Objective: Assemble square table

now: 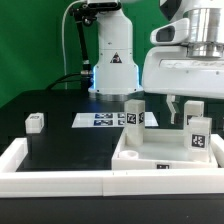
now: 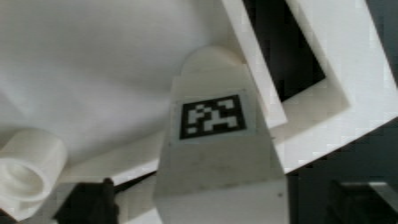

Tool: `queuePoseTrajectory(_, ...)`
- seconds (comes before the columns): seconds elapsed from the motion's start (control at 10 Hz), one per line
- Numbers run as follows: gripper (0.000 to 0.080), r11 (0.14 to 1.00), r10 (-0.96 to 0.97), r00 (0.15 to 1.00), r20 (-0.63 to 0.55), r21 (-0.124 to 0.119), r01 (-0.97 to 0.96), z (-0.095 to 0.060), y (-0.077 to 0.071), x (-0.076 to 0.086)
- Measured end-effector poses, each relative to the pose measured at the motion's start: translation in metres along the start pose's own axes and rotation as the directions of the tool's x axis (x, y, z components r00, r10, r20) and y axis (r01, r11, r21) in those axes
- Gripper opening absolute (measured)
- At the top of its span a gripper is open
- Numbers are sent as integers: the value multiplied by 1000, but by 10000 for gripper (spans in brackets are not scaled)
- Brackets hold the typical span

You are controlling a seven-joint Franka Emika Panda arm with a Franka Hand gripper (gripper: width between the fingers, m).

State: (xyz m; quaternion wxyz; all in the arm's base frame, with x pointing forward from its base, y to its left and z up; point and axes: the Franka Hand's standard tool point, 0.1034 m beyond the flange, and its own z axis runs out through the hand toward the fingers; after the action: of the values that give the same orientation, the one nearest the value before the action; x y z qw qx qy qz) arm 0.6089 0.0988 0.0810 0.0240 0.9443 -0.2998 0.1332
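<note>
The white square table top lies at the exterior view's front right. One white tagged leg stands at its far corner. A second tagged leg stands upright at the top's right side, under my gripper. In the wrist view this leg runs between my fingers, with a dark gap showing on the right side of it. The gripper is open around it. The table top fills the wrist view behind the leg. A third leg rests on the black surface at the left.
The marker board lies flat in the middle, in front of the robot base. White rim bars edge the black surface at the front and left. A rounded white part shows beside the held-over leg in the wrist view.
</note>
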Motion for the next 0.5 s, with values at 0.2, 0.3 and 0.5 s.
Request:
queuePoseTrajectory(0.2, 637, 1000, -31, 1000, 0, 3, 31, -2, -1, 0)
queuePoseTrajectory(0.3, 647, 997, -80, 997, -1, 12, 80, -8, -2, 0)
queuePoseTrajectory(0.5, 649, 991, -128, 992, 1, 32, 128, -27, 7, 3)
